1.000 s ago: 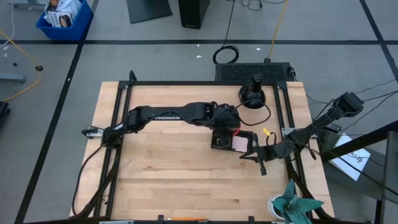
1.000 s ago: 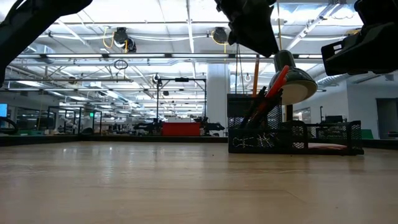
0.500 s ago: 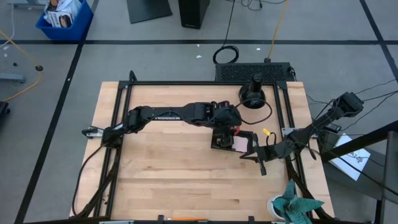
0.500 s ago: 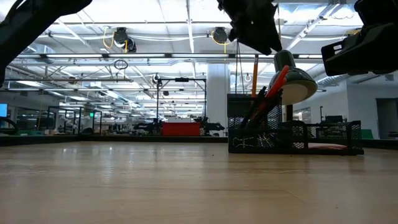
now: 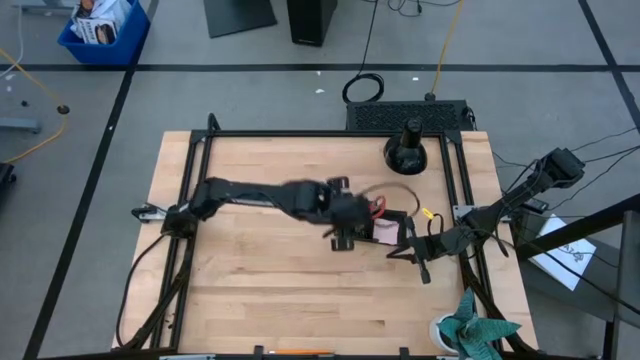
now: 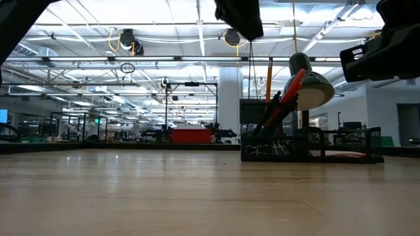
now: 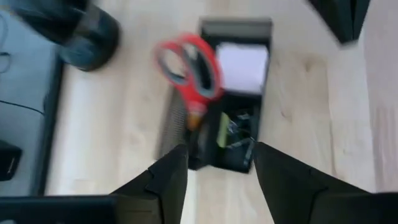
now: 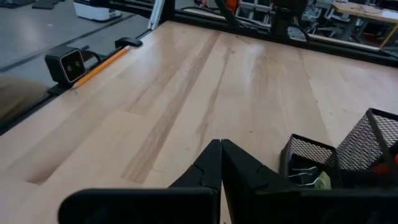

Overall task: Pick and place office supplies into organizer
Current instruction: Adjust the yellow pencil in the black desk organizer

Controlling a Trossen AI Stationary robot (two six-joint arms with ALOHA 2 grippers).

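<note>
The black mesh organizer (image 5: 388,228) stands on the table right of centre. Red-handled scissors (image 7: 188,61) stand in its taller compartment, handles up, beside dark pens (image 6: 270,111). A pale pink sticky-note pad (image 7: 243,66), binder clips (image 7: 240,132) and a small yellow item (image 7: 222,131) lie in its tray. My left gripper (image 7: 217,177) hovers open and empty above the table, just off the organizer's near-left corner. My right gripper (image 8: 221,163) is shut and empty, low beside the organizer's right side. An orange pencil (image 8: 102,65) lies at the table's near edge.
A round black domed lamp shade hangs above the table behind the organizer. A teal paper plant in a white cup (image 5: 470,330) sits at the near right corner. A small camera (image 8: 68,62) sits at the near edge. Bare wood (image 5: 260,290) lies left of and in front of the organizer.
My left gripper has drawn back from above the organizer toward the table's left and near edges, rising slightly and blurring as it goes. The scissors stay standing in the organizer. My right arm has kept still.
</note>
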